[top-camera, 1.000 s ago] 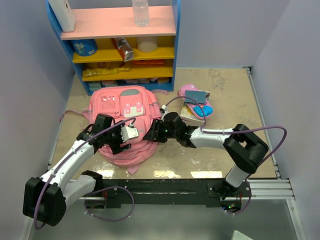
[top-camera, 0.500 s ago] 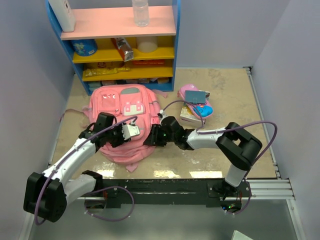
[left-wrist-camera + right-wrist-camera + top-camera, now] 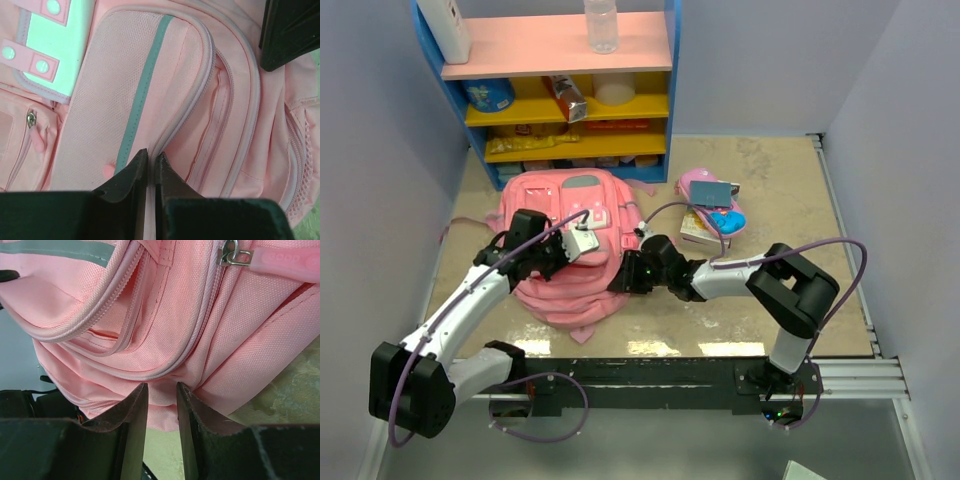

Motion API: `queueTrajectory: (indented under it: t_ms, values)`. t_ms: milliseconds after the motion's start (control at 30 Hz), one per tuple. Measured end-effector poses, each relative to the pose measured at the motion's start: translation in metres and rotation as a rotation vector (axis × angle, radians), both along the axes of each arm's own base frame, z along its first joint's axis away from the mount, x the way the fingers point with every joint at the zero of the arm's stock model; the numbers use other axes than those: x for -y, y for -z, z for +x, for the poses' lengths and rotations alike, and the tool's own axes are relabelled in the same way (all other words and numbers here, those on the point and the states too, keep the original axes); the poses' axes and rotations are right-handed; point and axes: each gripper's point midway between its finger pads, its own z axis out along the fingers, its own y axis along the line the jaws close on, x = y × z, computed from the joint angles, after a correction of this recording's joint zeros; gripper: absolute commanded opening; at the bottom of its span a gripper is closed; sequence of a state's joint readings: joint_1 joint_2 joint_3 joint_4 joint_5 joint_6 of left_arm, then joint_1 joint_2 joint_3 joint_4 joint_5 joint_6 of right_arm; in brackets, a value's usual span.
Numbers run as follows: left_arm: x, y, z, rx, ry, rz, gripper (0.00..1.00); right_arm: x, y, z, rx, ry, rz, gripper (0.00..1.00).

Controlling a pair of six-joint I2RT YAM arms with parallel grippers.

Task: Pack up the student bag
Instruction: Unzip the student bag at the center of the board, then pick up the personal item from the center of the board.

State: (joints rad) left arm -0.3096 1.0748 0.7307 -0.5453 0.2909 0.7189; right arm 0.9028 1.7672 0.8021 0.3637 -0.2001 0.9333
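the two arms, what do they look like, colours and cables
Both are white tubes with chunky black joints: left arm, right arm. A purple cable loops along each. The fingers are black, flat and tapered to blunt tips.

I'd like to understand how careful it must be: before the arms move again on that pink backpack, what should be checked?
1. Left pincer closed on a pocket seam of the backpack: ok.
2. Right pincer gripping the bottom fold: cannot tell; jaws stand apart.
3. Zip open for packing: ok; the front pocket's zip is open.
4. Zip pull in sight: ok.
5. Books waiting beside the backpack: ok.
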Motion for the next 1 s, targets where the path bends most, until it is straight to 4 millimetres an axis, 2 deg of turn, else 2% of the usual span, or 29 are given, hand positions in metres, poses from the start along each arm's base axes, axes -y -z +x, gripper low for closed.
queueTrajectory:
  t_ms: [200, 233, 300, 367, 433, 533, 600, 633, 667, 767, 867, 1000]
  values:
    - [0.002, -0.008, 0.001, -0.014, -0.025, -0.021, 0.02, 0.002, 0.001, 0.0, 0.011, -0.005, -0.011, 0.36]
    - [0.002, -0.009, 0.0, -0.019, -0.031, -0.027, 0.01, 0.003, 0.001, 0.001, 0.018, -0.002, -0.023, 0.38]
    - [0.004, -0.01, -0.001, -0.03, -0.039, -0.041, 0.01, 0.008, -0.006, 0.003, 0.038, 0.0, -0.049, 0.49]
    - [0.006, -0.011, -0.002, -0.041, -0.05, -0.056, 0.01, 0.013, -0.02, 0.006, 0.072, 0.003, -0.077, 0.59]
    - [0.007, -0.013, -0.003, -0.047, -0.063, -0.069, 0.0, 0.019, -0.042, 0.018, 0.123, 0.026, -0.1, 0.65]
    - [0.008, -0.014, -0.004, -0.055, -0.077, -0.086, 0.0, 0.032, -0.092, 0.047, 0.231, 0.087, -0.109, 0.7]
    - [0.008, -0.014, -0.004, -0.057, -0.082, -0.092, 0.0, 0.049, -0.125, 0.072, 0.314, 0.15, -0.138, 0.73]
    - [0.009, -0.015, -0.004, -0.057, -0.082, -0.094, 0.0, 0.059, -0.139, 0.084, 0.355, 0.187, -0.161, 0.81]
    - [0.009, -0.016, -0.004, -0.058, -0.084, -0.097, 0.0, 0.07, -0.153, 0.096, 0.399, 0.228, -0.196, 0.81]
    - [0.011, -0.018, -0.004, -0.061, -0.086, -0.108, 0.0, 0.106, -0.181, 0.128, 0.486, 0.339, -0.305, 0.84]
    - [0.012, -0.021, -0.004, -0.061, -0.084, -0.116, 0.0, 0.146, -0.186, 0.156, 0.501, 0.427, -0.399, 0.85]
    - [0.013, -0.022, -0.004, -0.064, -0.081, -0.121, 0.01, 0.204, -0.164, 0.185, 0.445, 0.543, -0.522, 0.86]
